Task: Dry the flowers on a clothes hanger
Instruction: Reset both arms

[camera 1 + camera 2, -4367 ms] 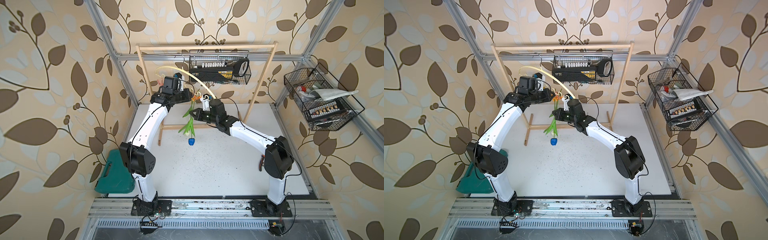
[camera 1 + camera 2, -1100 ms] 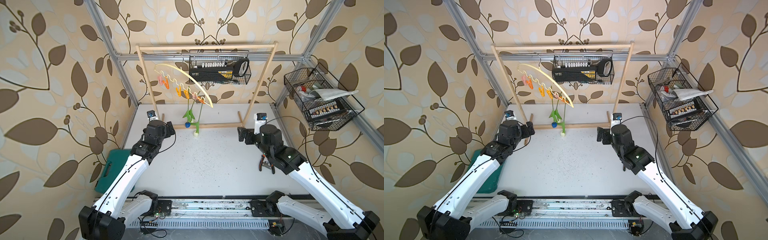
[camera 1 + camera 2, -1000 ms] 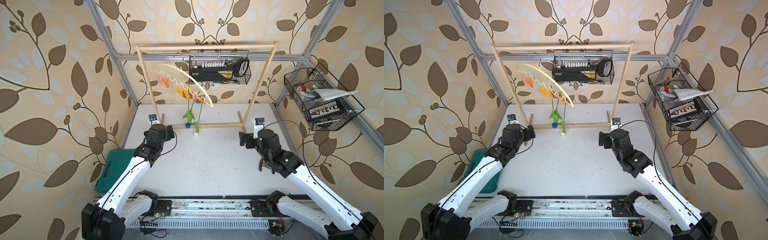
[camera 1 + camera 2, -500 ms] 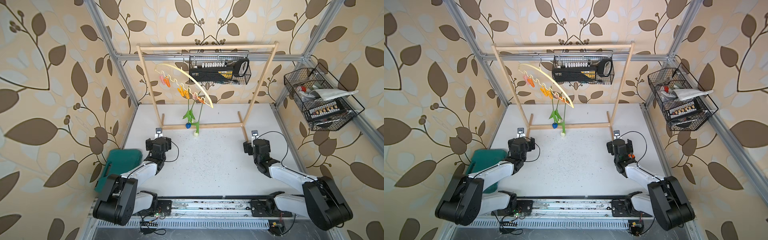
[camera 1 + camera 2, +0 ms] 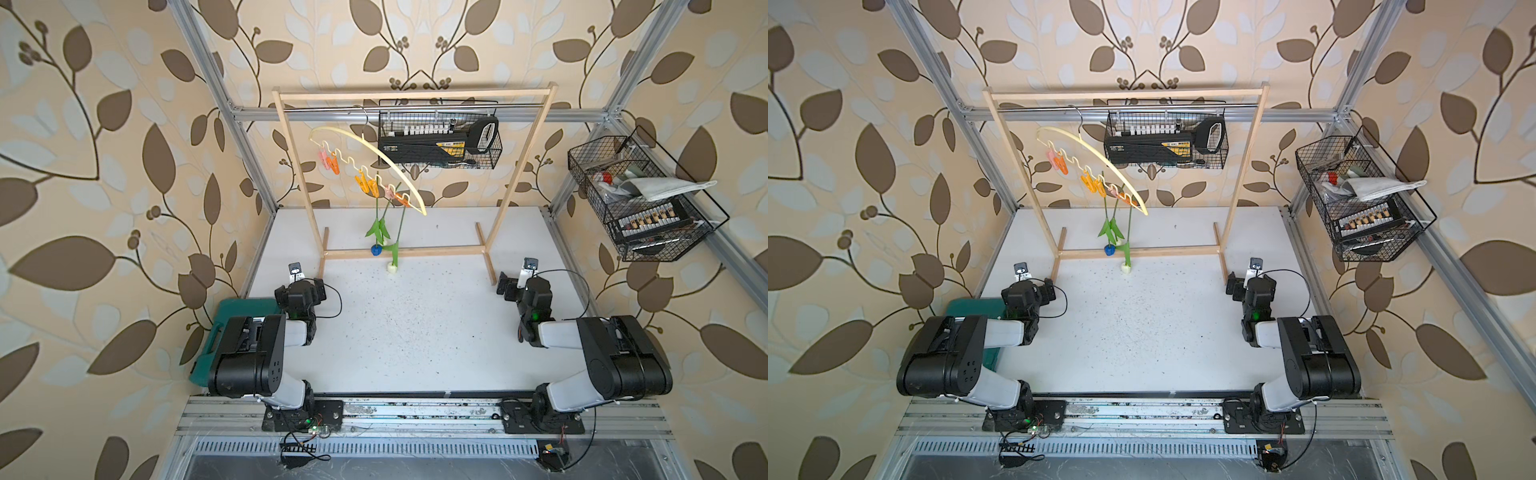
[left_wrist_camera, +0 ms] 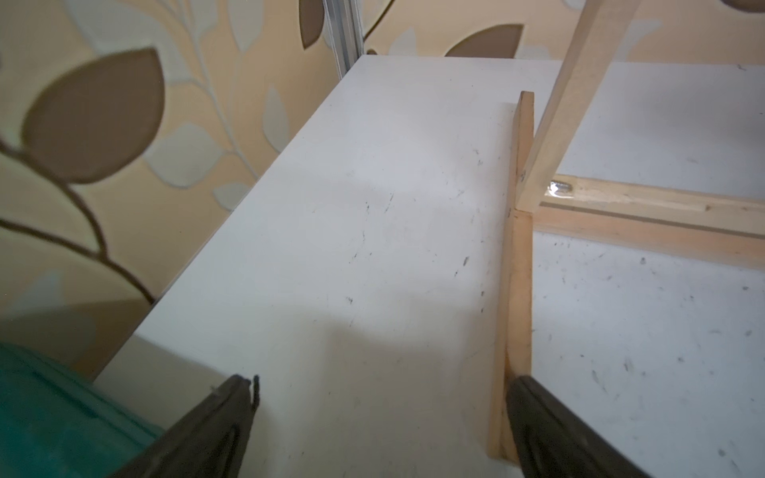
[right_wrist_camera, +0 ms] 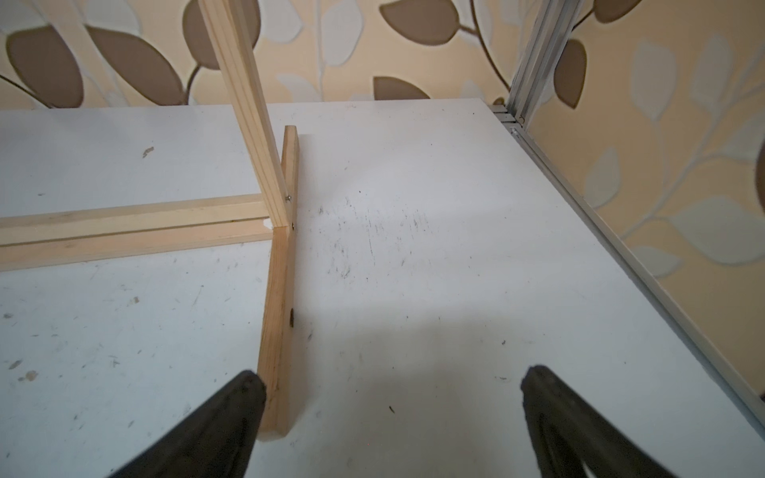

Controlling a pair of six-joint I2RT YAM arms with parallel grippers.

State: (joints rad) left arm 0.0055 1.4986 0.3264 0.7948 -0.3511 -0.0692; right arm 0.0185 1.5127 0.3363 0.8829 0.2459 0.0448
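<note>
The pale yellow clothes hanger point(image 5: 371, 144) point(image 5: 1096, 157) hangs by its hook from the wooden rack's top rail, with orange and pink clothespins along its wavy bar. The flowers point(image 5: 380, 226) point(image 5: 1111, 228) hang head-down from those pins; a blue head point(image 5: 376, 249) and a cream head point(image 5: 392, 269) reach almost down to the rack's lower bar. My left gripper point(image 5: 302, 286) point(image 6: 381, 385) sits low at the near left, open and empty. My right gripper point(image 5: 512, 286) point(image 7: 391, 380) sits low at the near right, also open and empty. Both are far from the flowers.
The wooden rack point(image 5: 517, 174) stands across the back; its feet point(image 6: 515, 289) point(image 7: 281, 310) lie just ahead of each gripper. A green case point(image 5: 232, 316) sits off the table's left edge. Two wire baskets point(image 5: 440, 141) point(image 5: 640, 208) hang on the frame.
Both arms have pulled back from the middle of the table and folded down at the near side, grippers now opened wide. The flowers stay hanging on the hanger.
</note>
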